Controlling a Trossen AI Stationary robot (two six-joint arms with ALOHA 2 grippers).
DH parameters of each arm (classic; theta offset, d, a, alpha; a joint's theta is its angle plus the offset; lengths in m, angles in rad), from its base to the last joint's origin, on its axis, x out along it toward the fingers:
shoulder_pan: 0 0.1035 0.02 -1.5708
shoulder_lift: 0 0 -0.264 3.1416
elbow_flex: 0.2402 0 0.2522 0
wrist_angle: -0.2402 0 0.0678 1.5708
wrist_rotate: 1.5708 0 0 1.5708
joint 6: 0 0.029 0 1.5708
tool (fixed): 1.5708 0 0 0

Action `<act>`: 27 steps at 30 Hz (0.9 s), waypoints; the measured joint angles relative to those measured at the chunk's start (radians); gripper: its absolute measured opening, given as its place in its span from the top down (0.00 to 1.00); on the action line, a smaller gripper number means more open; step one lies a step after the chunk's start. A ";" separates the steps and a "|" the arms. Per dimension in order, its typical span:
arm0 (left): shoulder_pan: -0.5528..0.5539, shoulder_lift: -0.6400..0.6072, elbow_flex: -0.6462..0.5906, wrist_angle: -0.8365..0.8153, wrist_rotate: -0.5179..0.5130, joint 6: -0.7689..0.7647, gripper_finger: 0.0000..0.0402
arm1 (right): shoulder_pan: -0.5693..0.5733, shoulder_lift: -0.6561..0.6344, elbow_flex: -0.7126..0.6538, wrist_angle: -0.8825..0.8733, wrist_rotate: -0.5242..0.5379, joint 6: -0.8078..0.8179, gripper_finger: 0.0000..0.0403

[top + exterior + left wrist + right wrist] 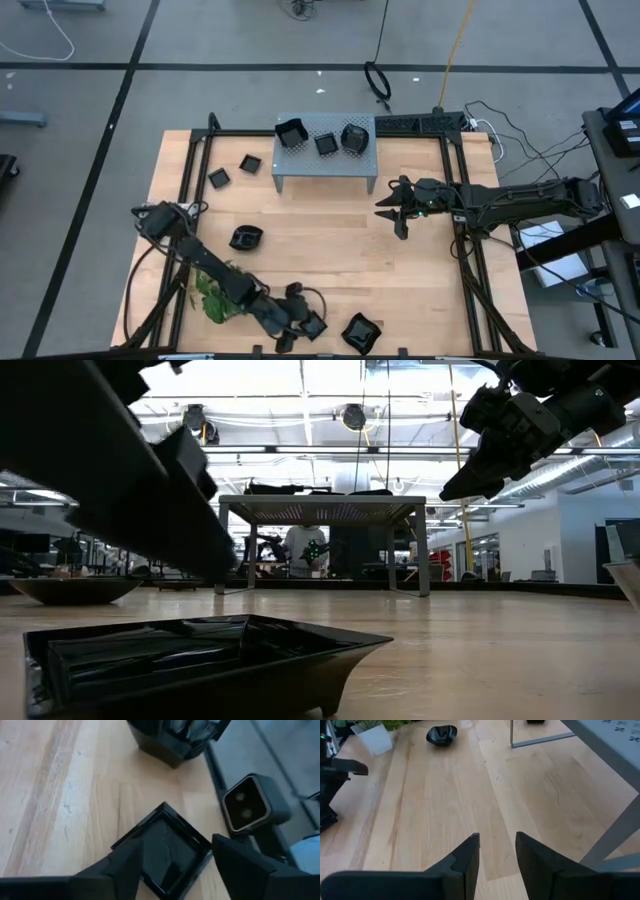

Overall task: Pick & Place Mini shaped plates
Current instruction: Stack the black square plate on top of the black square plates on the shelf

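Several glossy black mini plates are in view. Three sit on the grey perforated stand [322, 160], two lie left of it [248, 163] [219, 179], and a rounded one [245, 238] lies mid-table. At the near edge a small square plate [167, 851] lies flat on the wood. My left gripper [175, 870] is low over it and open, one finger on each side of it. A larger plate [360, 332] lies just right of it. My right gripper [497, 851] hovers open and empty, right of the stand. My left gripper's fingers [125, 870] slant down from the table's left and bracket the square plate at two opposite corners [129, 845]. The plate lies flat on the table. I cannot tell whether either finger touches it.
A green leafy plant in a white pot stands under my left arm near the front left. A small camera [248, 805] stands at the near edge beside the square plate. A black frame [455, 200] borders the table. Bare wood lies between the stand and the near edge.
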 joint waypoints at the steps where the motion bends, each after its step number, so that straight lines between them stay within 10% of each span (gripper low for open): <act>1: 0.000 0.011 0.025 -0.036 0.004 0.003 0.38 | 0.000 0.000 0.000 0.000 0.000 0.000 0.71; 9: 0.000 0.025 0.126 -0.200 -0.046 0.034 0.28 | 0.000 0.000 0.000 0.000 0.000 0.000 0.71; 27: 0.001 0.025 0.123 -0.396 -0.151 -0.045 0.45 | 0.000 0.000 0.000 0.000 0.000 0.000 0.71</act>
